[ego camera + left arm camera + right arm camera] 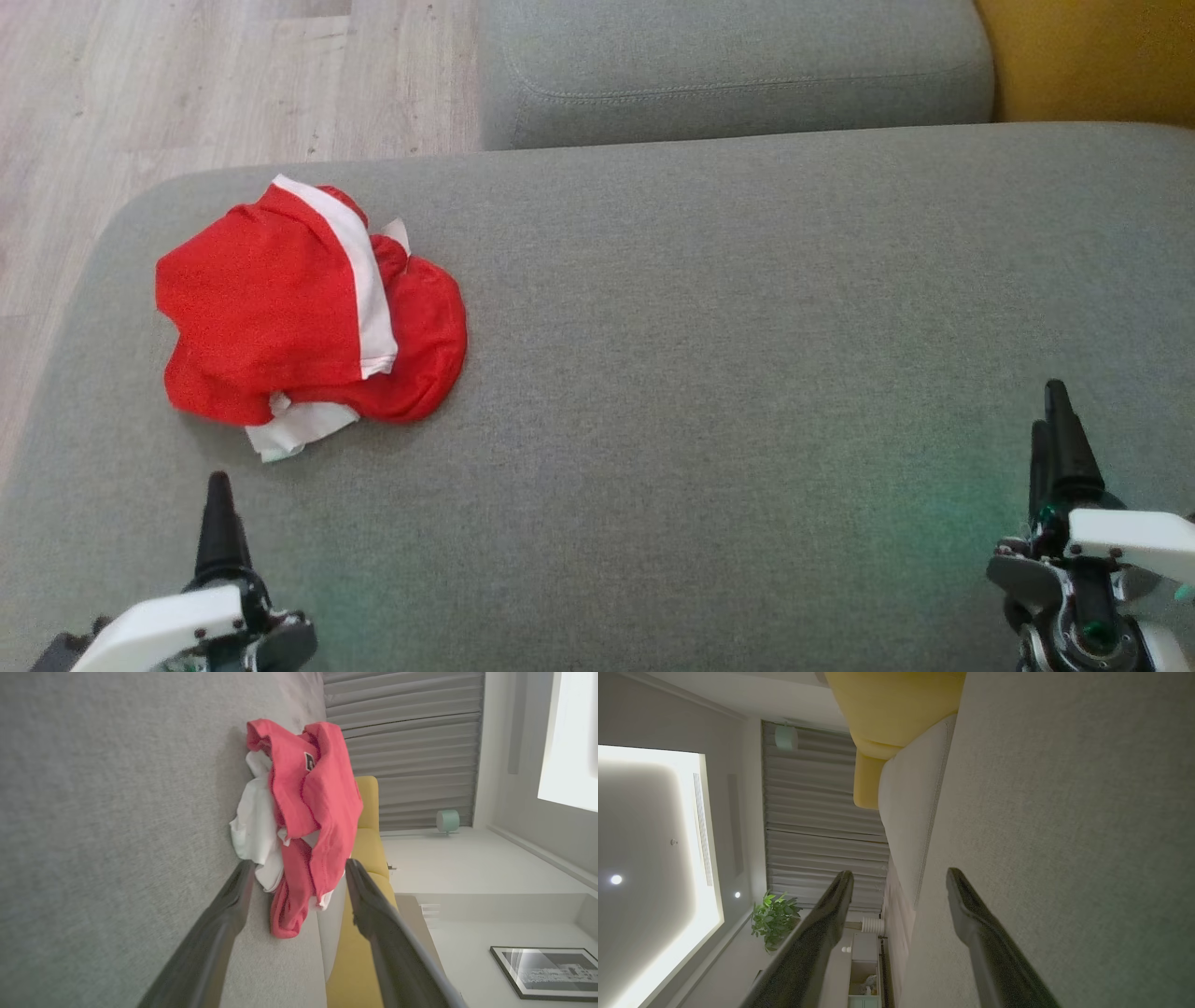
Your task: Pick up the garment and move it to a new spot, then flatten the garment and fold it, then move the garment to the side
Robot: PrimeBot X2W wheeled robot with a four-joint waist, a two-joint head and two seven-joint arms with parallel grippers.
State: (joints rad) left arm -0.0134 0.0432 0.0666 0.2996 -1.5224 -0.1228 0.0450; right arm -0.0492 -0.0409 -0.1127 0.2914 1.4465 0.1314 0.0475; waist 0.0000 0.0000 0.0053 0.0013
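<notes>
A crumpled red garment (289, 317) with a white stripe and white lining lies in a heap on the left part of the grey sofa seat (709, 373). My left gripper (220, 523) hovers near the seat's front edge, just below the heap and apart from it. In the left wrist view its fingers stand wide, the left gripper (299, 865) open, with the garment (303, 812) ahead between them, untouched. My right gripper (1057, 439) sits at the lower right over bare cushion, far from the garment; the right gripper (899, 875) is open and holds nothing.
A second grey cushion (728, 65) lies behind the seat, with a yellow cushion (1092, 56) at the back right. Pale wood floor (187, 84) shows past the seat's left and back-left edges. Bare seat stretches between the garment and the right gripper.
</notes>
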